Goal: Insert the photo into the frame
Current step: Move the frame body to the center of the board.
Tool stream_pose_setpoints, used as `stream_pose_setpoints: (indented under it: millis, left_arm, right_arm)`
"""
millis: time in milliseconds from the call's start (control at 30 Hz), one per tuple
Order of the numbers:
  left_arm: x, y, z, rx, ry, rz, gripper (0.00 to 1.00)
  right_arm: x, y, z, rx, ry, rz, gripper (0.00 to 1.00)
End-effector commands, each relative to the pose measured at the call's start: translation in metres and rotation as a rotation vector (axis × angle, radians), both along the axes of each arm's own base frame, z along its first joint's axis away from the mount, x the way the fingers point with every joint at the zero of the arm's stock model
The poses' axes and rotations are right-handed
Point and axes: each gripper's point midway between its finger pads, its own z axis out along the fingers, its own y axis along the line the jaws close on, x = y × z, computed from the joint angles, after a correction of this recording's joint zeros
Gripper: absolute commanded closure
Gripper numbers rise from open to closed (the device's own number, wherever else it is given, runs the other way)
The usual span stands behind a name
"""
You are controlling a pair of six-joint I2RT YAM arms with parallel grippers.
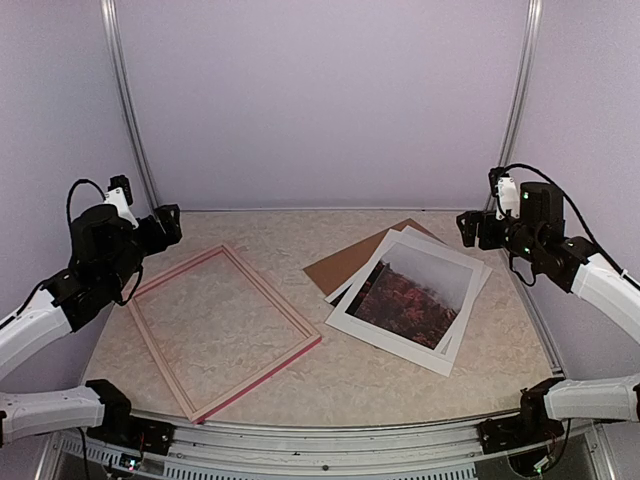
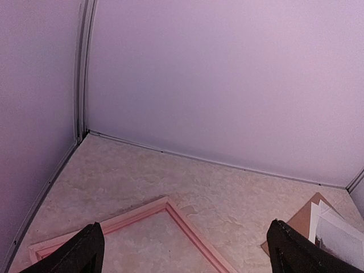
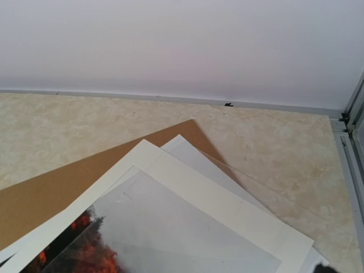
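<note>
The frame (image 1: pixel 272 292) lies flat at the left middle of the table, pale back side up with a red edge showing. Its far corner shows in the left wrist view (image 2: pixel 165 206). The photo (image 1: pixel 410 295) lies face up at the right middle, on top of a stack of sheets; it also shows in the right wrist view (image 3: pixel 170 227). My left gripper (image 1: pixel 170 225) hovers above the frame's far left corner, open and empty, with its fingers (image 2: pixel 85 250) wide apart. My right gripper (image 1: pixel 468 228) hovers above the far right of the stack, open and empty; only one fingertip (image 3: pixel 324 268) shows.
A brown backing board (image 1: pixel 345 262) lies under the stack, sticking out toward the far left (image 3: pixel 57 193). A white sheet (image 3: pixel 187 151) and a clear pane (image 3: pixel 278 205) also lie under the photo. Purple walls close the table at the back and sides.
</note>
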Motion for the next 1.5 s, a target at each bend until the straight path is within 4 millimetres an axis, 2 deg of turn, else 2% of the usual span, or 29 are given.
stream_pose_setpoints:
  millis: [0,367,467,633,733,1133,1467]
  left_arm:
    - [0.0,0.0,-0.001,-0.015,-0.003,0.012,0.01]
    - [0.003,-0.002,-0.005,-0.016,0.017,0.02,0.01]
    - [0.0,0.002,-0.017,-0.013,0.067,0.04,0.01]
    - [-0.009,0.02,-0.058,-0.043,0.202,0.149,0.01]
    - [-0.019,0.031,-0.082,-0.06,0.281,0.22,0.01]
    - [-0.044,0.052,-0.182,-0.223,0.535,0.375,0.01]
    - [-0.073,0.077,-0.231,-0.26,0.626,0.518,0.04]
  right_arm:
    - [-0.005,0.004,0.002,-0.003,-0.013,0.021,0.0]
    - [-0.003,0.006,-0.002,-0.005,0.005,0.024,0.0]
    - [-0.003,0.006,-0.003,-0.007,0.022,0.019,0.0]
    - [-0.003,0.003,-0.009,-0.014,0.054,0.002,0.01]
    - [-0.003,0.009,-0.014,0.003,0.062,0.029,0.0]
    - [-0.004,0.028,-0.038,0.052,0.113,0.102,0.0]
    - [-0.004,0.037,-0.054,0.073,0.135,0.132,0.0]
